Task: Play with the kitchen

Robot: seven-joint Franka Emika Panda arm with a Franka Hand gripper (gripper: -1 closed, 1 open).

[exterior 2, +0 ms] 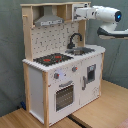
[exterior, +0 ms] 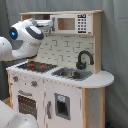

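The toy kitchen (exterior: 65, 95) (exterior 2: 60, 80) of white panels and pale wood stands in both exterior views. On its counter are the black-red hob (exterior: 36, 65) (exterior 2: 52, 59), the sink (exterior: 70, 74) (exterior 2: 81, 50) and the black tap (exterior: 84, 59) (exterior 2: 74, 39). The grey hood (exterior 2: 48, 20) hangs over the dotted backboard (exterior 2: 50, 40), and the oven door (exterior: 27, 106) (exterior 2: 64, 95) is shut. My gripper (exterior: 48, 23) (exterior 2: 80, 12) is up at the top shelf, beside the microwave panel (exterior: 67, 23), well above the counter.
The white arm (exterior: 22, 37) (exterior 2: 107, 15) reaches in level with the top shelf. A grey curtain (exterior 2: 10, 60) hangs behind the kitchen. The kitchen stands on a wooden surface (exterior 2: 100, 107). A small cupboard door (exterior: 61, 106) (exterior 2: 90, 74) sits under the sink.
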